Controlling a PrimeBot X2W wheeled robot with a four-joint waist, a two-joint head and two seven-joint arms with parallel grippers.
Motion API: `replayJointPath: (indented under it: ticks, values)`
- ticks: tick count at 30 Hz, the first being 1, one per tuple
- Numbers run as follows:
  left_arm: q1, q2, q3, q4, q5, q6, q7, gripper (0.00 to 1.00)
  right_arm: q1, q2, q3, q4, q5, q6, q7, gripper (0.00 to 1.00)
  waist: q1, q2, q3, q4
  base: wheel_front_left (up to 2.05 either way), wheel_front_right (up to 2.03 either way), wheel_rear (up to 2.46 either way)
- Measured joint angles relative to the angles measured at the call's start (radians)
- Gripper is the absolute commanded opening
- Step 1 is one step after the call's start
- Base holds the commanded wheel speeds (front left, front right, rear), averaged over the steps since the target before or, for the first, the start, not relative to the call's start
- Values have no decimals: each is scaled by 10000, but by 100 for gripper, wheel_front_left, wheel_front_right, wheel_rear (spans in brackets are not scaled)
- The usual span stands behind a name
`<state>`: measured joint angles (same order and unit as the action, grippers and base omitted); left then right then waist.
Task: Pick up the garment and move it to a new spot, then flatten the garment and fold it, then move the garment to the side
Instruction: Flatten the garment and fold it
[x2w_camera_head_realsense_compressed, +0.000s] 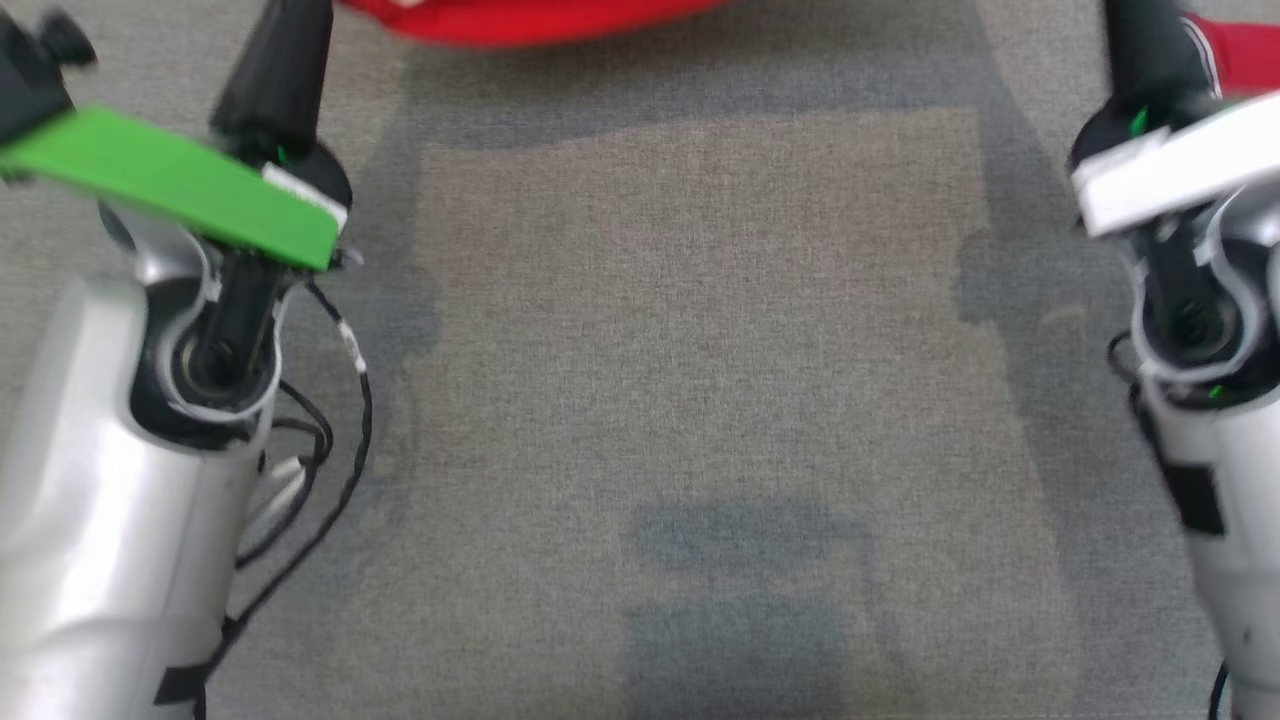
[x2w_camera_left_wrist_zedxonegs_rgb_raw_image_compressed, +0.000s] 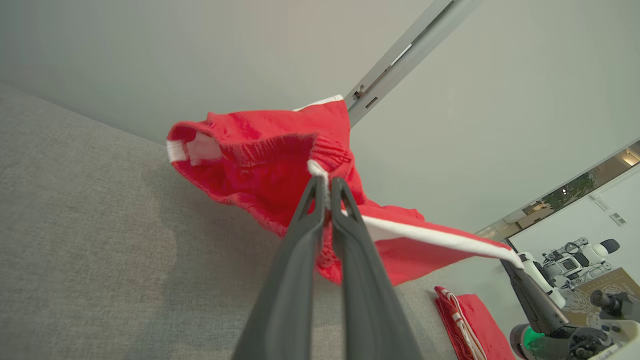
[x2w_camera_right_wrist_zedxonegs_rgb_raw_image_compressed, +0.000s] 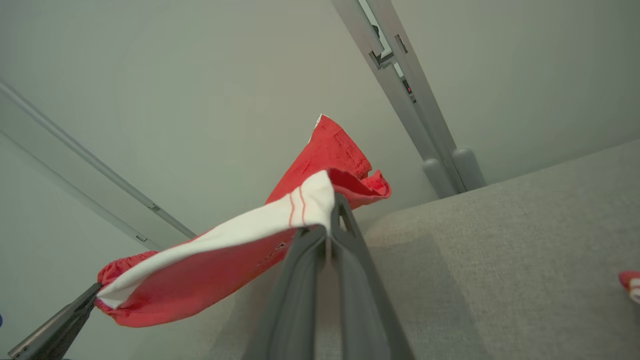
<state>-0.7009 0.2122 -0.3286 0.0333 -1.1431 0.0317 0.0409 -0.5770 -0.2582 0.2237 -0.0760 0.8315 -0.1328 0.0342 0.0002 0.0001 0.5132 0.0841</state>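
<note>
The garment (x2w_camera_left_wrist_zedxonegs_rgb_raw_image_compressed: 260, 155) is red shorts with a white side stripe, hanging in the air above the grey table, stretched between both grippers. My left gripper (x2w_camera_left_wrist_zedxonegs_rgb_raw_image_compressed: 326, 192) is shut on the gathered waistband. My right gripper (x2w_camera_right_wrist_zedxonegs_rgb_raw_image_compressed: 334, 212) is shut on the white-striped edge of the garment (x2w_camera_right_wrist_zedxonegs_rgb_raw_image_compressed: 225, 260). In the head view both arms reach up and forward, and the garment (x2w_camera_head_realsense_compressed: 530, 20) shows as a red strip along the top edge. The right gripper's tip (x2w_camera_left_wrist_zedxonegs_rgb_raw_image_compressed: 515, 262) appears at the stripe's far end in the left wrist view.
The grey cloth-covered table (x2w_camera_head_realsense_compressed: 700, 350) spreads under both arms. A second red folded piece (x2w_camera_left_wrist_zedxonegs_rgb_raw_image_compressed: 470, 325) lies on it at the right side, also visible as the red piece (x2w_camera_head_realsense_compressed: 1240, 55). A wall with a metal rail (x2w_camera_right_wrist_zedxonegs_rgb_raw_image_compressed: 400, 75) stands behind the table.
</note>
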Motion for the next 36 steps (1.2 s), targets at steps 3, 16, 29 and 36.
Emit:
replayJointPath:
  ticks: [3,16,29,36]
  values:
    - [468,-38,-23,608,33,-155,-290,0,686,253,69,249,44,2,-86,0,0,0,280,-73,0,0,0]
    - [562,-472,104,1854,-17,-1687,-2013,0,1760,-75,50,211,-849,449,-1651,0,-3,0,1715,-236,0,0,0]
    - [2317,-219,-1335,1475,-109,-1722,-2529,0,3230,-932,633,892,-1549,1143,-2109,0,-3,0,364,62,0,0,0]
    - [3938,186,-1649,1810,-180,-1720,-2713,0,4524,-936,1689,924,-1676,1444,-1852,0,-3,0,-767,273,0,0,0]
